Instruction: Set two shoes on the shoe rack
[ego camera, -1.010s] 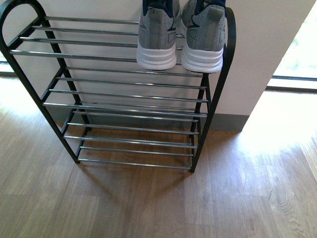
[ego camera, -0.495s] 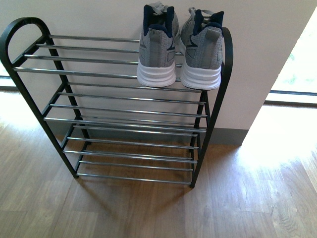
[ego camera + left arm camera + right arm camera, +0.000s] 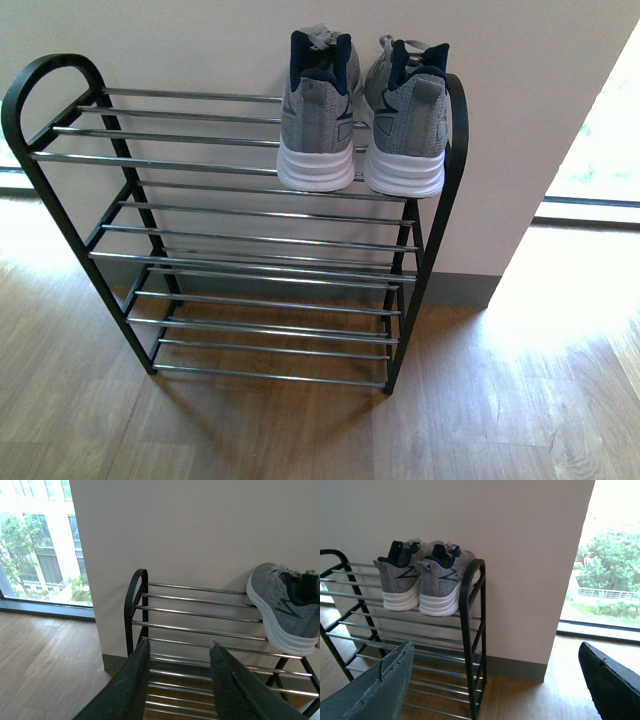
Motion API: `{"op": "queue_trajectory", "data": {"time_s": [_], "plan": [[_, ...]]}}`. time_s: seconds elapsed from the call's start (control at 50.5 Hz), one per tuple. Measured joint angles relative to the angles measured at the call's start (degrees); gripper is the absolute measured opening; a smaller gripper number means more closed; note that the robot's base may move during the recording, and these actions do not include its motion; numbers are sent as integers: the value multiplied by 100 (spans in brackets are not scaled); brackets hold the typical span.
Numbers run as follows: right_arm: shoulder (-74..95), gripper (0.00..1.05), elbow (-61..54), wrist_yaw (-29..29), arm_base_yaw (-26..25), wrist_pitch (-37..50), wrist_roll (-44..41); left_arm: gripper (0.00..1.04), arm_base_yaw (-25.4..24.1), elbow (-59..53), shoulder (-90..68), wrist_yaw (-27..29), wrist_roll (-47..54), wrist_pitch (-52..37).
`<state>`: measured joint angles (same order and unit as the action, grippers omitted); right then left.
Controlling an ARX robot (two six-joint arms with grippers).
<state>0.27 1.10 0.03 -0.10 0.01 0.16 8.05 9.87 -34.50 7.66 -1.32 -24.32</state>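
Two grey knit sneakers, one on the left (image 3: 318, 115) and one on the right (image 3: 407, 120), stand side by side, heels toward me, at the right end of the top tier of the black shoe rack (image 3: 45, 180). The right wrist view shows the same pair (image 3: 420, 580) on the rack (image 3: 470, 630). One sneaker (image 3: 282, 607) shows in the left wrist view. My left gripper (image 3: 177, 647) is closing and empty, well back from the rack (image 3: 135, 600). My right gripper (image 3: 495, 655) is wide open and empty, also back from the rack. Neither arm appears in the front view.
The rack stands against a white wall (image 3: 200, 40) on wood flooring (image 3: 300, 430). Its three lower tiers of chrome rods (image 3: 260, 300) hold nothing. Bright floor-to-ceiling windows flank the wall on the left (image 3: 35, 545) and on the right (image 3: 610, 565).
In the front view the rack and sneakers have slid downward in the picture, so more of the wall above them shows. The sneakers have kept their place on the top tier.
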Motion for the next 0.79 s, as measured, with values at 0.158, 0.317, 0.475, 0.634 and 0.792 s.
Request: {"op": "queue_trajectory", "data": {"time_s": [0.158, 0.317, 0.475, 0.634, 0.792], "plan": [[0, 96, 0, 0, 0, 0, 0, 5, -203, -258, 385, -203, 46, 107], [0, 96, 0, 0, 0, 0, 0, 1, -780, -487, 848, -730, 72, 337], [0, 96, 0, 0, 0, 0, 0, 1, -785, -640, 1213, -765, 72, 562], [0, 96, 0, 0, 0, 0, 0, 1, -785, -728, 1534, -765, 74, 785], [0, 96, 0, 0, 0, 0, 0, 1, -785, -911, 1818, -763, 74, 833]]}}
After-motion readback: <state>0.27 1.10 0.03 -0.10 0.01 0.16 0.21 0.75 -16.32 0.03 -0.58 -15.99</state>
